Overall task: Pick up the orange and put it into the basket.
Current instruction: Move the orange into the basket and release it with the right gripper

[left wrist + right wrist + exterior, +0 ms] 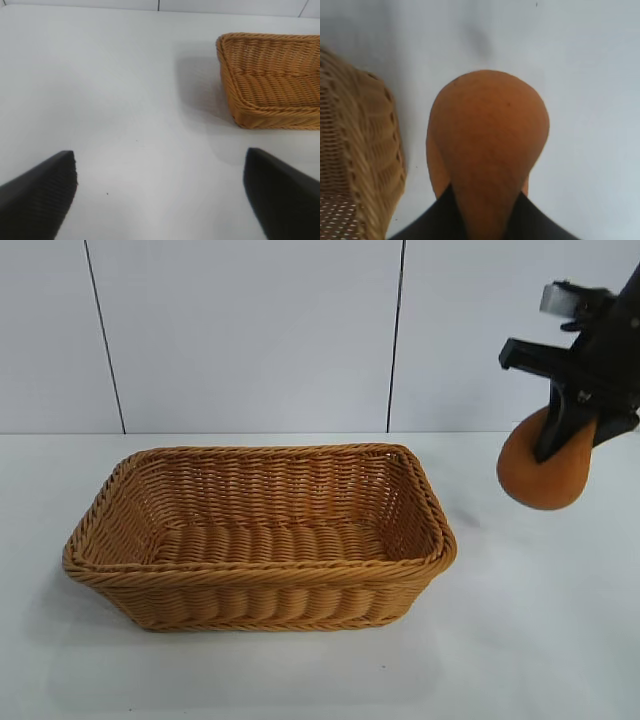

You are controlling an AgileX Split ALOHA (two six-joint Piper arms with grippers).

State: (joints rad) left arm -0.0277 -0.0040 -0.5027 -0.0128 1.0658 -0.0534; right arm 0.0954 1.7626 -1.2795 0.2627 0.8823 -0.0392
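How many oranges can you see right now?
1. The orange hangs in the right pincer, lifted off the table, right of the basket. The basket looks empty; none seem hidden.

Bright even light, soft shadows, blurred fingertips (pixel 40 195)

Open air between the right claw (pixel 560 455), clamped on the orange (pixel 540 475), and the basket (pixel 260 540); only the near rim corner stands in the way. Basket interior is bare. Left claw (pixel 160 192) spread over bare worktop (pixel 125 100), basket well off.
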